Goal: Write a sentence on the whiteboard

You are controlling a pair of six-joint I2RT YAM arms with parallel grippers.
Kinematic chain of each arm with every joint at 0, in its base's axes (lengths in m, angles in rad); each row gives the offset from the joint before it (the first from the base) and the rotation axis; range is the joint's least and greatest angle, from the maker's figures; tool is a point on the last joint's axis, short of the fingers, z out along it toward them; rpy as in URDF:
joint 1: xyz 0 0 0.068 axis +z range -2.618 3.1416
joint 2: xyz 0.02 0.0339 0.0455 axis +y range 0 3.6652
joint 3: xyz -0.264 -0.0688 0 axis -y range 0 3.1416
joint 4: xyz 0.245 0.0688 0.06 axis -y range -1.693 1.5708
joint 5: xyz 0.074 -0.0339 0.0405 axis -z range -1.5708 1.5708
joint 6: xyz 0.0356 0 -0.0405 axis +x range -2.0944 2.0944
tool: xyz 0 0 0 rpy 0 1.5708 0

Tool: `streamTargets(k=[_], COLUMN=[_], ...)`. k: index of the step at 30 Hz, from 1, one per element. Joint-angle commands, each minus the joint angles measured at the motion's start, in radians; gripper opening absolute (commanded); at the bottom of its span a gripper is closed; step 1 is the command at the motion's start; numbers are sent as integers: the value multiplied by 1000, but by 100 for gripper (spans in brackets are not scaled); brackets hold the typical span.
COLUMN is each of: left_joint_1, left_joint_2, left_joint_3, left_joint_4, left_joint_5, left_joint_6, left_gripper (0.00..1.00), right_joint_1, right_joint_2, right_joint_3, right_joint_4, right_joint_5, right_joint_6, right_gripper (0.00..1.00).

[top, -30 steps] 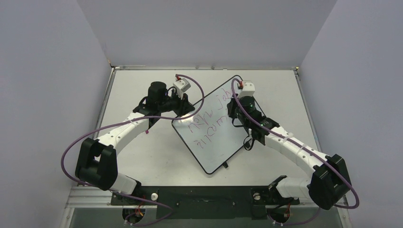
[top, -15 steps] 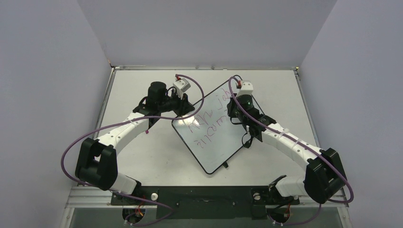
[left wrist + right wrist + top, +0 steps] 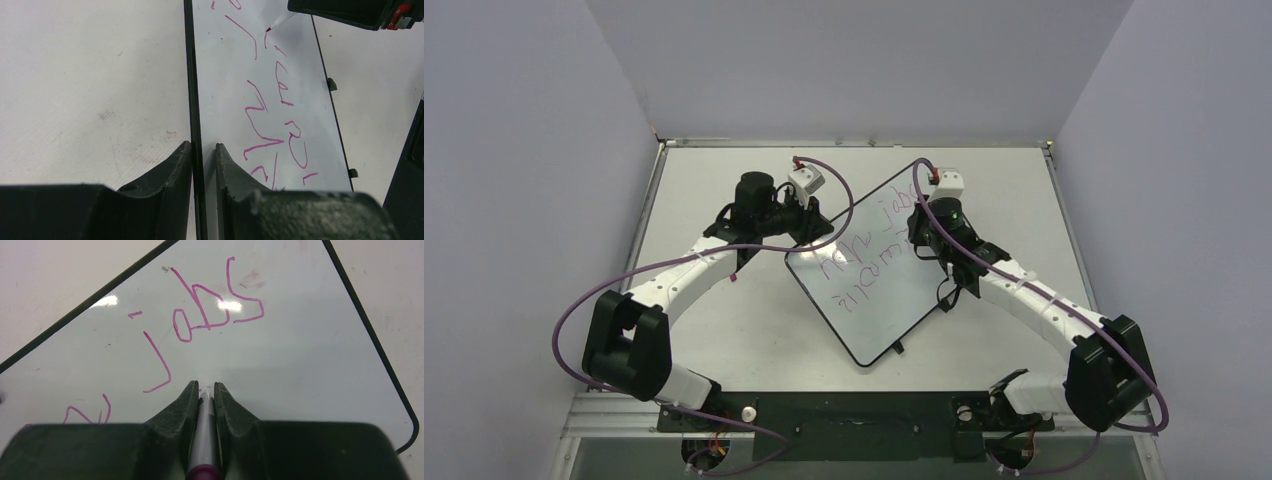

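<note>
Whiteboard (image 3: 879,300) edge sits between left gripper (image 3: 202,146) fingers; right gripper (image 3: 204,388) pinches marker (image 3: 204,437).

One table (image 3: 744,330) carries one whiteboard (image 3: 886,322). There are two arms, one left arm (image 3: 684,275) and one right arm (image 3: 1034,310), and two end effectors. The left end effector (image 3: 203,150) has the whiteboard's edge between its fingers. The right end effector (image 3: 203,387) has the one marker (image 3: 203,440) between its fingers. Two lines of pink writing (image 3: 864,262) lie ahead of both end effectors. Two black tabs (image 3: 331,84) sit on the whiteboard edge farthest from the left end effector. Two purple cables (image 3: 555,340) run one to each arm.
</note>
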Motion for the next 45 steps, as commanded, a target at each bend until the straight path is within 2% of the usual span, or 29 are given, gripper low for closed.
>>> streamTargets(k=[1,22,45], left_joint_1=[13,13,13], left_joint_2=[-20,-20,-21], left_joint_3=[-2,0,0], left_joint_4=[28,25,25], left_joint_5=[-14,-15,-12], left_joint_6=[45,48,48], left_gripper=[0,0,0], right_joint_1=[-3,-22,-22], right_joint_2=[-66,-23,-78], right_joint_3=[8,-25,-112], right_joint_4=[36,63,48], right_joint_5=[-12,5,9], right_joint_6=[1,-6,2], right_gripper=[0,0,0])
